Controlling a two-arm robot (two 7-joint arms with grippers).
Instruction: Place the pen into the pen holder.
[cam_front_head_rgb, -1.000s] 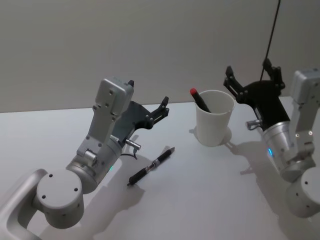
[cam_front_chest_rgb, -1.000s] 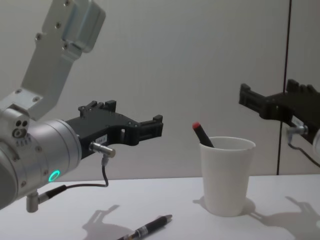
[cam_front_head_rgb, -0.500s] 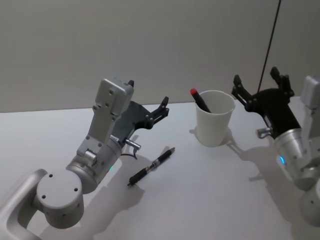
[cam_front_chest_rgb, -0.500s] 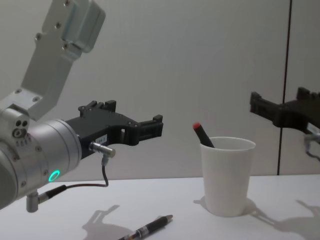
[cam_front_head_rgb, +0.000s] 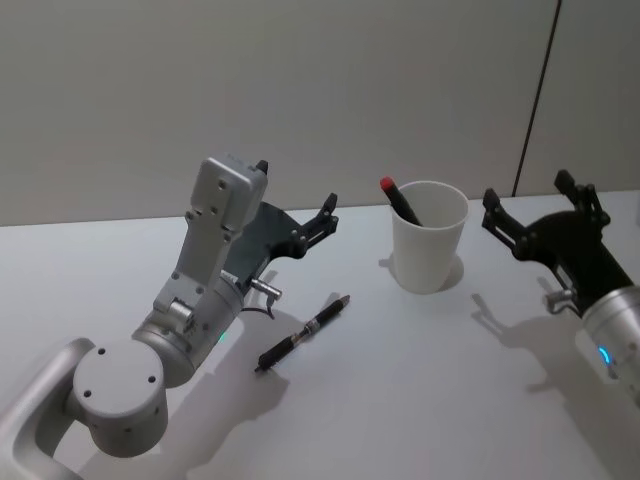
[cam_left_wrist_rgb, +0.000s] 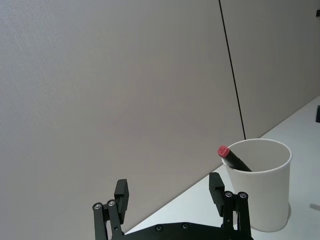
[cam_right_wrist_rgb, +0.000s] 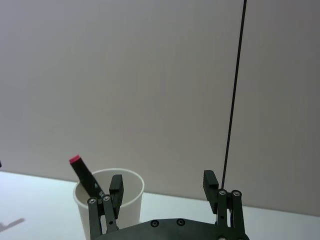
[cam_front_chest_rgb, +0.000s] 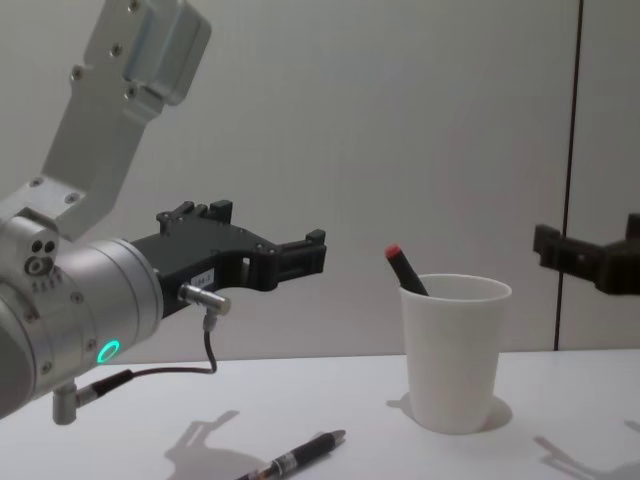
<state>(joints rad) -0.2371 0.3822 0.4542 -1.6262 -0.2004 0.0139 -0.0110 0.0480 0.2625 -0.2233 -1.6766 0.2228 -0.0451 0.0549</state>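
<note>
A black pen (cam_front_head_rgb: 303, 332) lies flat on the white table, in front of the pen holder and to its left; the chest view shows the pen (cam_front_chest_rgb: 295, 460) low down. The pen holder (cam_front_head_rgb: 428, 250), a white paper cup (cam_front_chest_rgb: 452, 355), stands upright with a red-capped pen (cam_front_head_rgb: 400, 200) leaning inside it. My left gripper (cam_front_head_rgb: 296, 187) hovers open and empty above the table, behind the lying pen. My right gripper (cam_front_head_rgb: 526, 190) is open and empty, to the right of the cup and apart from it. From the wrist views, the cup (cam_left_wrist_rgb: 262, 190) (cam_right_wrist_rgb: 132, 200) appears beyond each gripper's spread fingers.
The white table (cam_front_head_rgb: 420, 400) ends at a plain grey wall. A thin dark vertical seam (cam_front_head_rgb: 535, 95) runs down the wall behind the right gripper. Bare tabletop lies in front of the cup and pen.
My right gripper has drawn away from the cup, moving right and lower. The left arm, the lying pen and the cup have not moved.
</note>
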